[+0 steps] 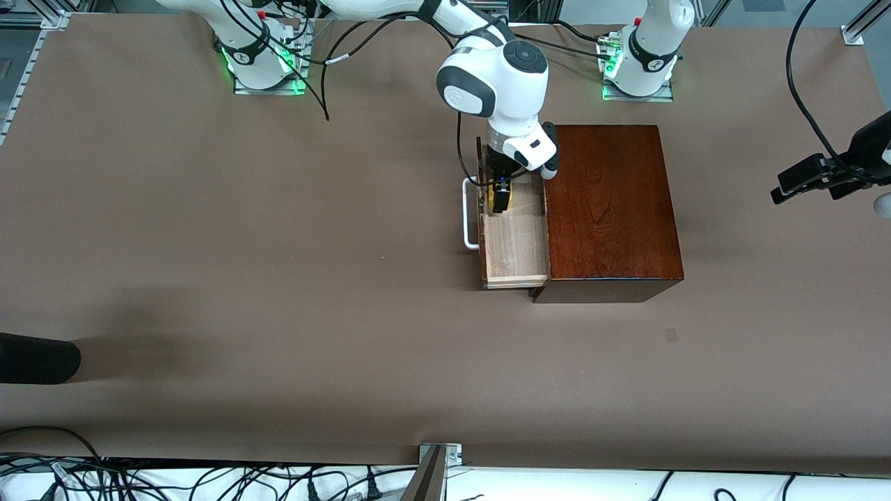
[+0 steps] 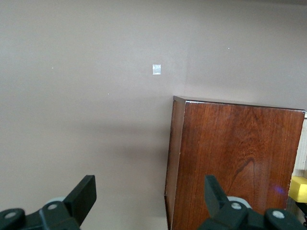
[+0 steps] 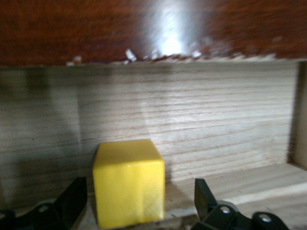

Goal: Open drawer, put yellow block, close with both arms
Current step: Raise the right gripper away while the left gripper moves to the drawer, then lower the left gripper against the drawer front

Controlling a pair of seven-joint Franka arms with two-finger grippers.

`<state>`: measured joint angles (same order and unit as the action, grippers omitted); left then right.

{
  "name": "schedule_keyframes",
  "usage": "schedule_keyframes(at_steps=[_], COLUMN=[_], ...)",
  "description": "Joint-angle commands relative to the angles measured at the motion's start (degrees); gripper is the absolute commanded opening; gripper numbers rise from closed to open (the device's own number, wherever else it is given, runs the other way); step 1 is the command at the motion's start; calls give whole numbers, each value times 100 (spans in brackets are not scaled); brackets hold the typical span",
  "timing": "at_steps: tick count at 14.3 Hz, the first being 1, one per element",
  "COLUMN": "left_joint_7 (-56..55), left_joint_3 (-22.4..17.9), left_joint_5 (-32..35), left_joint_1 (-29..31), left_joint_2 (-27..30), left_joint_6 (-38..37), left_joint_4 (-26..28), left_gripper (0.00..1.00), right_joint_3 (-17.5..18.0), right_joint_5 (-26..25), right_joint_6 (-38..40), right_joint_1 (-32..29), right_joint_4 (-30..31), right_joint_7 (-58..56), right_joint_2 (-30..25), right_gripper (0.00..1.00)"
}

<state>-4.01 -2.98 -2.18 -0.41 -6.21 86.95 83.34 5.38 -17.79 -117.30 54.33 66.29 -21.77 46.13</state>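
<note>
The drawer (image 1: 516, 245) stands pulled out of the dark mahogany box (image 1: 612, 209), its white bar handle (image 1: 470, 212) toward the right arm's end of the table. The yellow block (image 1: 502, 200) rests on the drawer's pale floor (image 3: 201, 124), at the part farthest from the front camera. My right gripper (image 1: 500, 189) is down in the drawer, open, its fingers on either side of the block (image 3: 128, 182) with a gap on each side. My left gripper (image 1: 785, 191) is open and empty, held in the air past the box at the left arm's end. The left wrist view shows the box (image 2: 235, 163) and a corner of the block (image 2: 298, 188).
The brown table (image 1: 278, 243) carries a small pale tape mark (image 1: 671, 335) nearer to the front camera than the box; it also shows in the left wrist view (image 2: 156, 69). A black rounded object (image 1: 35, 358) juts in at the right arm's end. Cables (image 1: 209, 480) lie along the front edge.
</note>
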Motion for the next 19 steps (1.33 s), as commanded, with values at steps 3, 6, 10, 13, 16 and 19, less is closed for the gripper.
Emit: schedule_keyframes(at_steps=[3, 6, 10, 13, 16, 19], left_joint_7=[40, 49, 102, 887, 2199, 3288], left_joint_3=[-10, 16, 279, 509, 657, 763], left_joint_5=[-125, -125, -178, -116, -239, -457], left_joint_1=[14, -56, -178, -469, -819, -1469], left_joint_2=[-82, -126, -441, -574, -671, -960], left_joint_6=[-143, -179, -178, -187, -170, 92], left_joint_4=[-213, -205, -205, -187, -222, -222], left_gripper=[100, 100, 100, 100, 100, 100], right_joint_3=[24, -19, -28, -98, -133, -248], right_joint_5=[626, 943, 1882, 2174, 2174, 2261], right_joint_6=[366, 821, 1051, 1339, 1683, 1983], right_joint_1=[-422, -957, -2292, -3242, -3709, -4078], right_joint_4=[-28, -28, -19, -19, 7, 619], right_joint_7=[-47, -20, -47, -73, -56, 93], right_joint_2=[-858, -1412, -2018, -2230, -2476, -3098], right_gripper=[100, 100, 100, 100, 100, 100])
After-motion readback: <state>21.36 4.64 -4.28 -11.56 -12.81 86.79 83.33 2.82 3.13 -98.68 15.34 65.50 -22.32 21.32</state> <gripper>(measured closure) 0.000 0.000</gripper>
